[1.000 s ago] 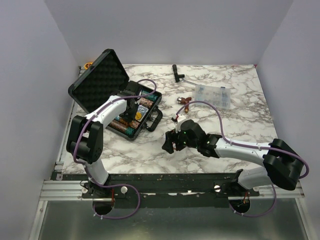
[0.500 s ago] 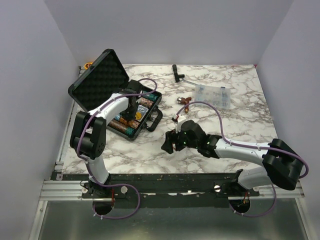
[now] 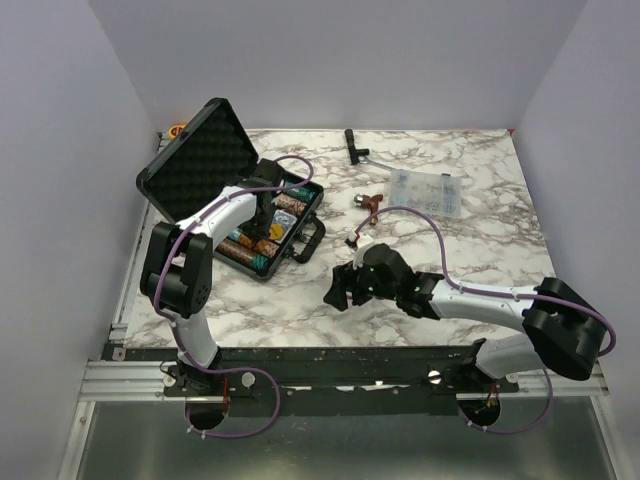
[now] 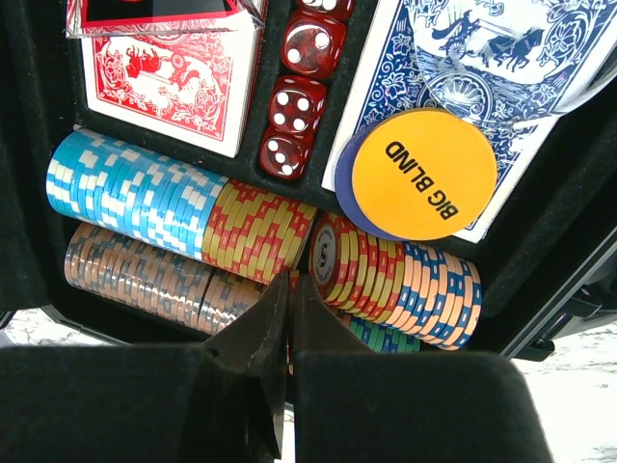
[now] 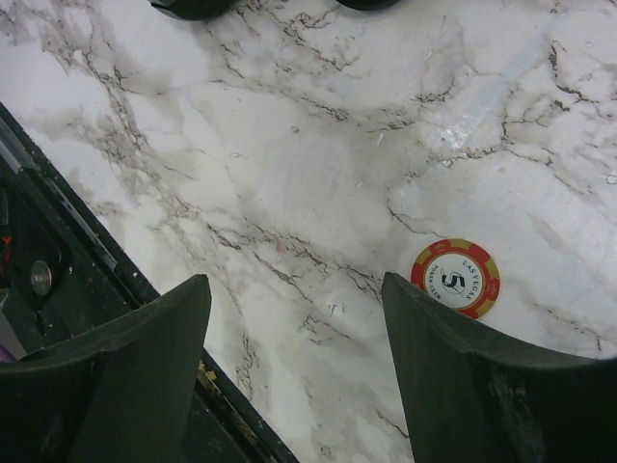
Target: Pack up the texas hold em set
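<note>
The black briefcase point(image 3: 205, 158) stands open at the back left, foam lid up. Its tray point(image 4: 29, 193) holds rows of multicoloured poker chips point(image 4: 174, 207), red dice point(image 4: 297, 101), a red card deck point(image 4: 169, 82), a blue card deck point(image 4: 501, 58) and an orange BIG BLIND disc point(image 4: 424, 174). My left gripper point(image 3: 266, 228) is down in the tray, its jaws point(image 4: 289, 285) shut between two chip rows. My right gripper point(image 3: 343, 290) is open just above the table point(image 5: 318, 174). A red-and-yellow "5" chip point(image 5: 455, 278) lies flat beside its right finger point(image 5: 463, 386).
A clear compartment box point(image 3: 425, 190) sits at the back right, with small brown parts point(image 3: 368, 203) near it and a black tool point(image 3: 355, 145) at the back. The table's front rail point(image 5: 58, 260) runs close to my right gripper's left finger.
My left gripper has shifted slightly back within the case tray. My right gripper has hardly moved over the table, still open.
</note>
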### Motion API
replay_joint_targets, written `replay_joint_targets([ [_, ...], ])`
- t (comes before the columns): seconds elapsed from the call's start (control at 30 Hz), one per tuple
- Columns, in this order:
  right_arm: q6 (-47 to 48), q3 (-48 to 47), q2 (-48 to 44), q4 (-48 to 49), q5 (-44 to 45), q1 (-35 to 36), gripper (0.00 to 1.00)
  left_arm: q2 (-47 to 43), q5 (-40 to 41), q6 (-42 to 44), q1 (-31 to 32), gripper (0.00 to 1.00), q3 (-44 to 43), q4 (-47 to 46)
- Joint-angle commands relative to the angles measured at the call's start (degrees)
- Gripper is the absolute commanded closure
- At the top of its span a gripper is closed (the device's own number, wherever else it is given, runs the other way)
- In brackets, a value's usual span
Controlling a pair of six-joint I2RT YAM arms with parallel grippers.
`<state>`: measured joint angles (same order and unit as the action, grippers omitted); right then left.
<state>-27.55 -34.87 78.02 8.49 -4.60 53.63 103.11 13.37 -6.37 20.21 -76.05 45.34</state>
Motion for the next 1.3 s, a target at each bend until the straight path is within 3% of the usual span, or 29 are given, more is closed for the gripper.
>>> replay_joint_targets([
  [0.0,-0.8,0.8,0.8,2.0,-1.3,0.0,0.26,1.5,1.1,-0.7,-0.3,0.98,-0.7,-1.3],
  [0.27,-1.0,0.7,1.4,2.5,-2.2,0.0,0.27,0.6,1.4,-1.7,-0.4,0.8,-0.6,-1.0],
  [0.47,-2.1,0.1,1.9,1.0,-0.6,0.0,0.27,-1.2,3.0,-2.5,-0.2,0.74,-0.5,-0.5],
  [0.6,-5.2,-4.4,3.3,-9.3,7.6,0.0,0.26,-4.3,1.6,-4.4,-0.2,0.63,-0.4,-0.1],
  [0.7,-7.7,-10.8,6.0,-23.2,13.3,0.0,0.24,-8.9,-0.1,-5.3,-0.2,0.42,1.4,-2.0],
  [0.77,-9.1,-13.0,6.8,-28.7,15.0,0.1,0.22,-12.6,-1.4,-5.6,-0.2,0.36,2.8,-3.5],
  [0.9,-11.4,-17.2,8.1,-36.8,16.8,0.1,0.15,-17.9,-4.2,-6.3,-0.2,0.28,4.5,-5.2],
  [1.03,-13.6,-21.8,11.7,-42.7,17.1,0.1,0.15,-21.9,-7.9,-6.5,-0.2,0.22,5.5,-6.2],
  [1.27,-16.7,-28.6,20.2,-47.0,16.2,0.1,0.15,-26.3,-16.9,-6.2,-0.2,0.2,7.3,-7.3],
])
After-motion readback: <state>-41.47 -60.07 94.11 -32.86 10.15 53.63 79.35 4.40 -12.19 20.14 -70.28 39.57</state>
